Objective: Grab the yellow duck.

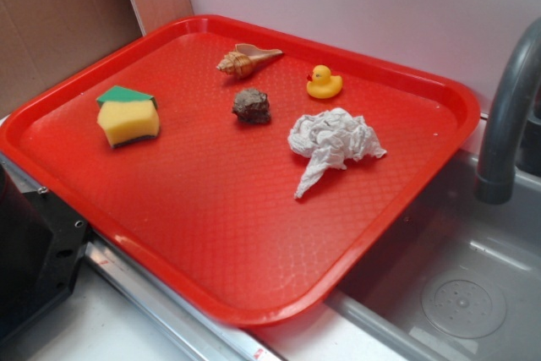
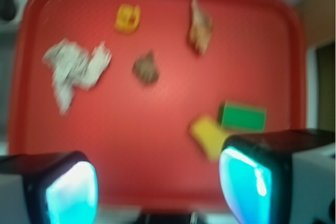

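We had barely begun: nothing was grasped, and the reach, descent and closing all remained. Our gripper [image 2: 157, 187] hung high with its fingers [image 2: 71, 192] spread wide and empty. The yellow duck [image 1: 324, 82] sat on the red tray [image 1: 211, 293] near its far edge, well apart from them.
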`<action>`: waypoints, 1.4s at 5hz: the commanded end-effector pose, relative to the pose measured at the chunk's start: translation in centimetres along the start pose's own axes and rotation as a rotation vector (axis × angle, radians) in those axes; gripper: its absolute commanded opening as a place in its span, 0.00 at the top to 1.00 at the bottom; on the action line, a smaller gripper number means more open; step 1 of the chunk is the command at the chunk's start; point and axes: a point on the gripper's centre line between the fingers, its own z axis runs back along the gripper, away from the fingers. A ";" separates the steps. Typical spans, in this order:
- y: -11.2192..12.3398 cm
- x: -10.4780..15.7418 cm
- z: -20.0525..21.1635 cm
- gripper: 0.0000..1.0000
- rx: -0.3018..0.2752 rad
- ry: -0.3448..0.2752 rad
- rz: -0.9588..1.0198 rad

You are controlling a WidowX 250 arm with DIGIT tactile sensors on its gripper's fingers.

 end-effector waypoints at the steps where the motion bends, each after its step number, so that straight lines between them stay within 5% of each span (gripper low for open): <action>1: 0.0 0.9 1.5 0.00 0.009 -0.060 -0.006; 2: 0.0 0.9 1.5 0.00 0.009 -0.060 -0.006; 3: -0.1 3.4 -3.9 0.00 0.019 0.029 -0.047; 6: 0.4 8.9 -11.3 0.00 0.031 -0.041 -0.012; 7: 0.3 10.4 -13.1 0.00 -0.007 -0.094 -0.019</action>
